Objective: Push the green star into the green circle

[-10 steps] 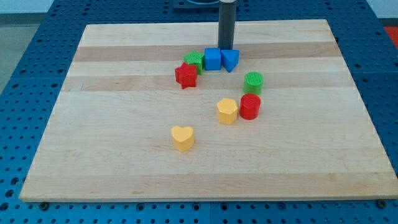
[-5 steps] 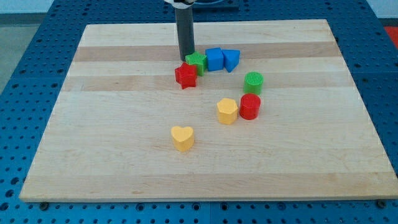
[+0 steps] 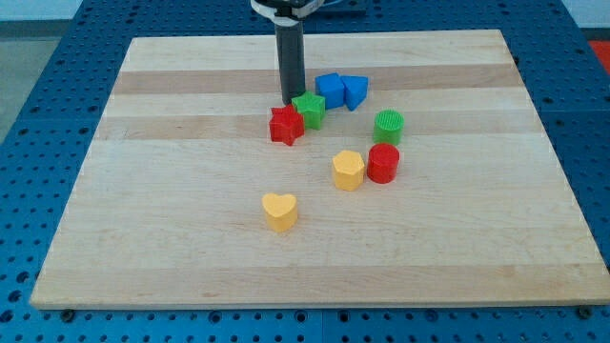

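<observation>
A pale wooden surface (image 3: pixel 172 191) lies on a blue perforated bench, and it carries eight small coloured blocks. The dark rod comes down from the view's top, and my tip (image 3: pixel 292 101) rests on the wood just above the green star (image 3: pixel 308 110), at its upper-left edge, touching it or very nearly so. The arm carries no hand at all, so nothing opens or closes; the rod alone meets the blocks. The green star sits against the red star (image 3: pixel 285 125), which lies just to its lower left. The blue cube (image 3: pixel 330 90) stands just to the upper right of the green star, with a narrow gap that I cannot judge exactly, and the blue triangular block (image 3: pixel 355 91) touches the cube on the view's right. The green circle (image 3: pixel 388 127) stands well to the right of the green star, apart from it, with the red cylinder (image 3: pixel 383 163) directly below and touching it. The yellow hexagonal block (image 3: pixel 348 171) is just left of the red cylinder. The yellow heart (image 3: pixel 279 211) sits alone toward the view's bottom.
</observation>
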